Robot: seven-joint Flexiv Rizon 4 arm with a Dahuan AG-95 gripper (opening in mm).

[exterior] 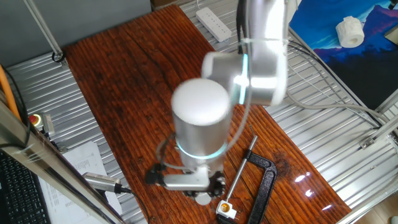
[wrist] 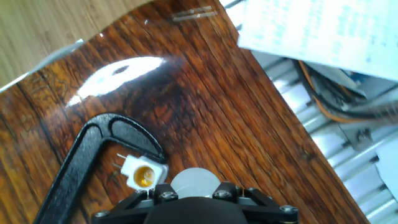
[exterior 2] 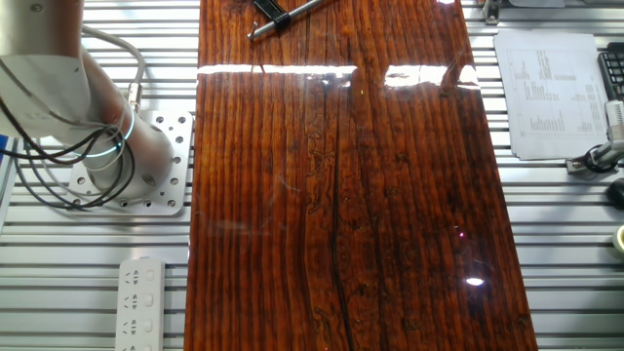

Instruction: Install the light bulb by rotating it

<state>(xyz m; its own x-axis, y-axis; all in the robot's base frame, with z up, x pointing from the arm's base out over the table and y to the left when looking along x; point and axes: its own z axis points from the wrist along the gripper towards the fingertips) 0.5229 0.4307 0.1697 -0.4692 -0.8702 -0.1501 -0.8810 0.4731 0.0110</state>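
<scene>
The glossy, dark reddish-brown wooden desk (exterior: 137,81) with pronounced grain rests on a ribbed metal frame. A black metal C-clamp (exterior: 264,180) with a steel screw rod lies on its surface. A small white lamp socket (wrist: 144,174) with a brass interior sits just beside the clamp's jaw.

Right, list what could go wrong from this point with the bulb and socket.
1. The light bulb sits beside the socket, not over its brass opening, so lowering now could miss or cross-thread.
2. The socket lies right against the black clamp; the gripper could hit it while turning.
3. In one fixed view the arm hides most of the bulb, and the fingers are hidden in the hand view, so I cannot judge the grip.
</scene>
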